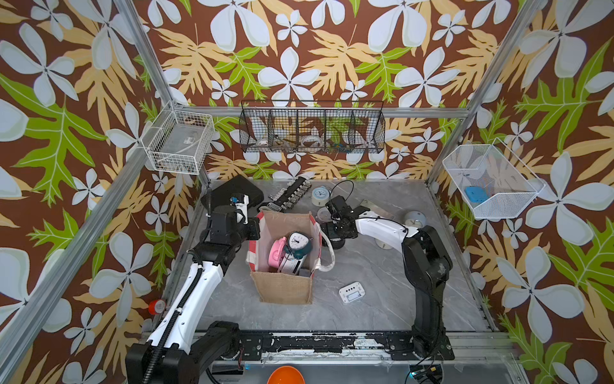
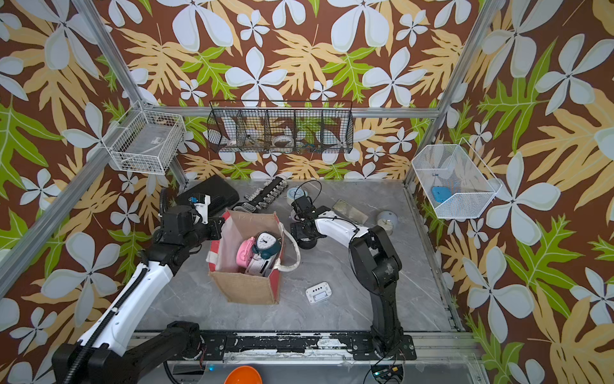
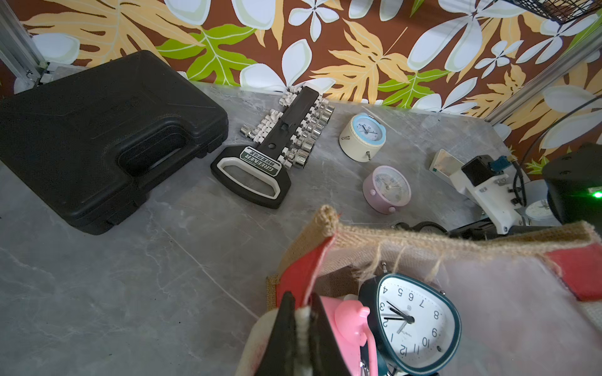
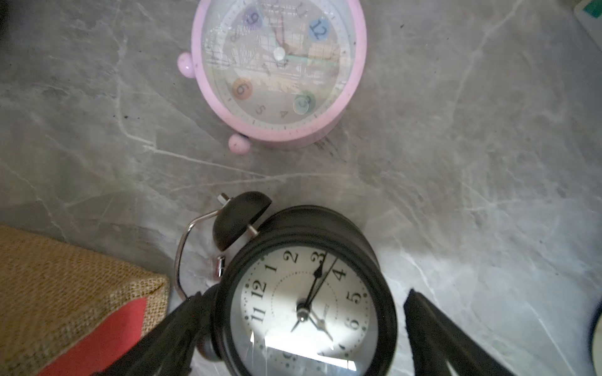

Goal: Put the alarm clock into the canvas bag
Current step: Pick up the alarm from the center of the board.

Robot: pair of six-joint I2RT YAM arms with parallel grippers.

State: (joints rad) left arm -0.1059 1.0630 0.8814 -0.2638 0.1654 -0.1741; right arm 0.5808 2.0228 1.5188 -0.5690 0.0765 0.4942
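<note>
The black alarm clock (image 4: 306, 312), a twin-bell model, stands on the grey table (image 4: 488, 195) at the lower middle of the right wrist view. It is outside the canvas bag (image 4: 65, 270), whose burlap corner shows at lower left, just beside it. The right gripper (image 4: 303, 298) straddles the clock with jaws spread wide. One finger is touching or nearly touching the bell side, and the other is clear of the rim. At the top of that frame a lilac round clock (image 4: 277, 65) lies face up, apart.

In both top views the bag (image 1: 282, 286) (image 2: 246, 286) stands upright at the table's centre with its mouth open. A teal clock (image 1: 299, 242) and a pink clock (image 1: 277, 251) are inside. The bag's right wall and a looping white strap handle (image 1: 329, 252) rise between the black clock and the opening. The left gripper (image 3: 301, 302) is pressed together, pinching the bag's rim at the striped side.

A socket rack (image 3: 286, 136) and a black case (image 3: 97, 136) lie toward the upper left. A cream clock (image 1: 320, 195) sits above the bag, and a white digital clock (image 1: 351, 292) is at its lower right.
</note>
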